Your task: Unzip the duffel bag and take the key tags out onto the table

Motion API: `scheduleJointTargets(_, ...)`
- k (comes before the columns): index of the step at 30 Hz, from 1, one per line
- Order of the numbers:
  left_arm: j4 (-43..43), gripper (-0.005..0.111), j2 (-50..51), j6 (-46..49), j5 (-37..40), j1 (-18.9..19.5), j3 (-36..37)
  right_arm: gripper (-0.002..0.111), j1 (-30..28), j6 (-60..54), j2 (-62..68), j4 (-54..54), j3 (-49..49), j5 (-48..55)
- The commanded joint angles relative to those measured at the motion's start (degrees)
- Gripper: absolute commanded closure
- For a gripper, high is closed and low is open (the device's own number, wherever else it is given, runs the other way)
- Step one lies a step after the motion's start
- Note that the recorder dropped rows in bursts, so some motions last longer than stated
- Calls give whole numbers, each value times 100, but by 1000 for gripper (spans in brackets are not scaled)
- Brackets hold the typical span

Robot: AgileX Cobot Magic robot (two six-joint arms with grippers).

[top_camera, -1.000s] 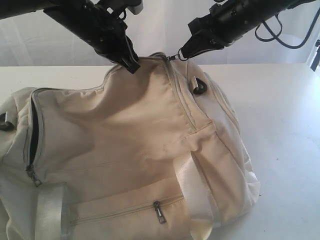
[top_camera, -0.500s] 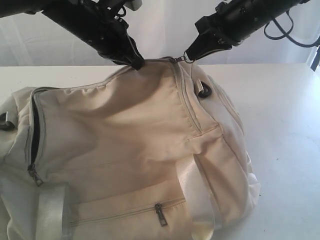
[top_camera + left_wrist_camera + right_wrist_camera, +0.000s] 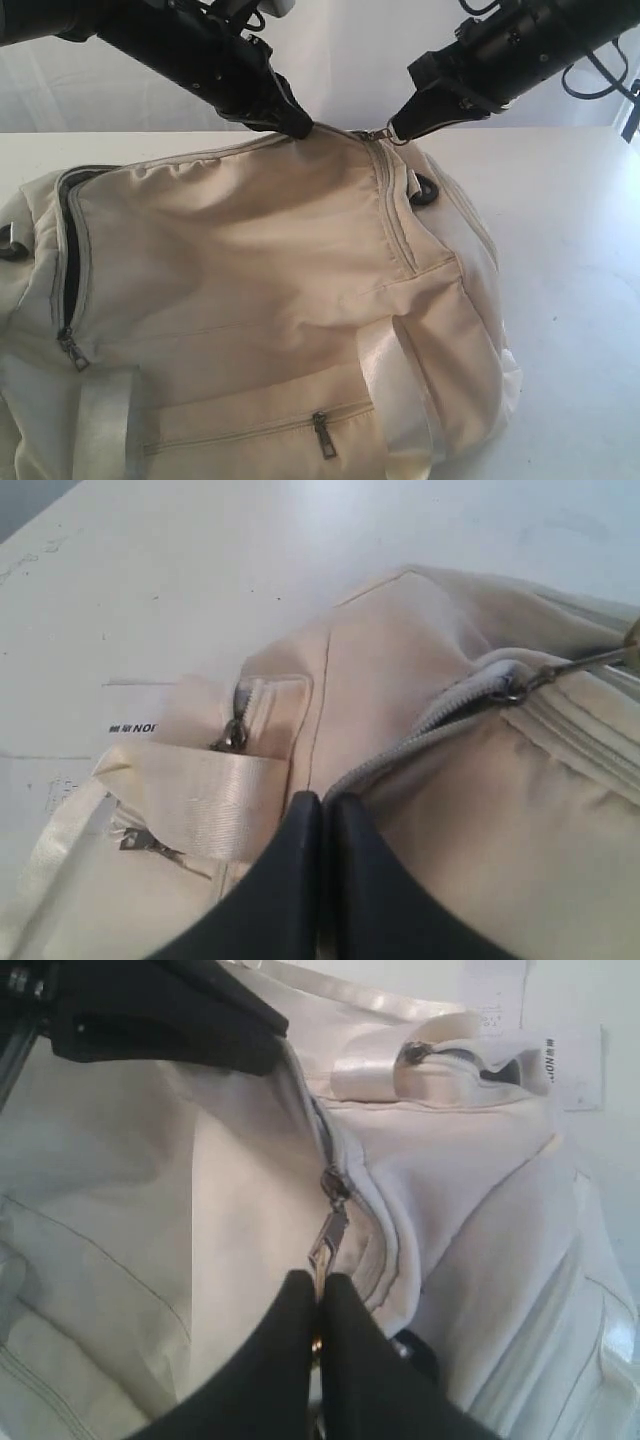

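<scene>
while both narrow, left claw tight on duffel bag fabric, right claw on zipper pull

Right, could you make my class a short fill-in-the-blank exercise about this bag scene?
The right gripper is shut on the metal zip pull of the cream ____.
The left gripper grips beside the zip, its jaws ____.
It lies on a white ____.
Missing words: bag; shut; table.
</scene>
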Motion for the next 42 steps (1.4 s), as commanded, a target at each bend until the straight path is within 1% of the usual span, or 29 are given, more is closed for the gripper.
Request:
scheduleJointTargets(1, -76, 107, -29, 23, -65, 4, -2, 108, -41, -3, -330, -103, 267, 64)
scheduleJointTargets(7, 80, 107, -124, 23, -60, 26, -12, 108, -41, 24, -322, -186, 342, -74)
scheduleJointTargets(13, 508, 107, -304, 8, -200, 26, -12, 108, -41, 24, -322, -175, 342, -274)
scheduleJointTargets(19, 818, 107, -469, -64, 285, 26, -12, 108, -41, 37, -322, -175, 342, -612)
scheduleJointTargets(27, 1160, 107, -509, -335, 545, 26, -12, 108, -41, 37, -336, -188, 342, -156)
scheduleJointTargets(29, 1184, 107, -509, -347, 695, 26, -12, 108, -41, 37, -334, -188, 342, -167)
scheduleJointTargets(32, 1184, 107, -522, -347, 1132, 26, -12, 108, -41, 103, -334, -188, 342, -206)
scheduleJointTargets(35, 1184, 107, -532, -439, 1436, 26, -12, 108, -41, 132, -334, -143, 342, -36)
scheduleJointTargets(42, 701, 107, -538, -287, 2450, 26, 0, 108, -41, 179, -334, -143, 342, 52)
